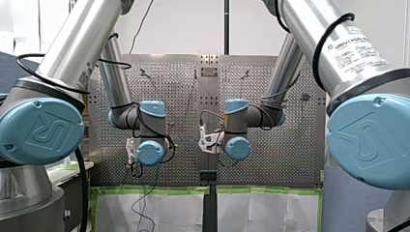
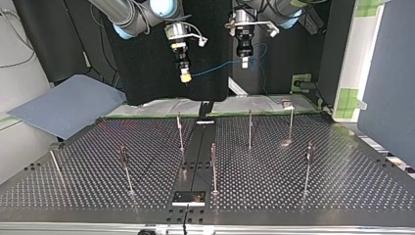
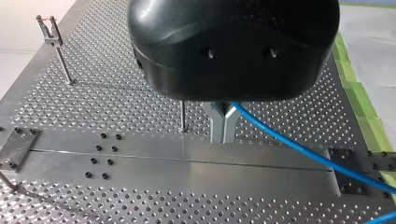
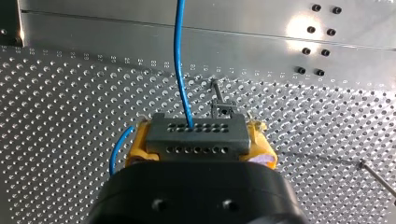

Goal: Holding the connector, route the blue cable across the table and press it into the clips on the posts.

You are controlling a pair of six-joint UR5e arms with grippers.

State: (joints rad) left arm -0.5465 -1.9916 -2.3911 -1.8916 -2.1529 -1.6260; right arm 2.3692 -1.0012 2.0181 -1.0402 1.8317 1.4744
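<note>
Connector point(image 4: 196, 133) clamped end-on in my right gripper point(image 4: 200, 141): yellow pads point(image 4: 138, 142) closed hard on both flanks, grey face with its two rows of holes pointing away from the wrist. Blue cable point(image 4: 179, 56) out of the upper hole row, straight ahead of the fingers and over the table point(image 4: 70, 93); short blue loop beside one pad as well. Just ahead of the connector, one of the posts point(image 4: 217, 93) with its clip point(image 4: 223, 111), beside the cable, not touching as far as visible. Top view: cable strung in the air from my right gripper at the view's left across to my left gripper point(image 2: 244, 62) at the view's right, slight sag, both ends well above the post tops. Left wrist view: metal fingers point(image 3: 216, 122) shut together, the cable up at their base, the tips bare; cable leaving sideways from there, slanting off over the table's centre plate point(image 3: 187, 154). Second post right behind those fingers, another with a forked clip farther off. Cable seated in no clip yet.
</note>
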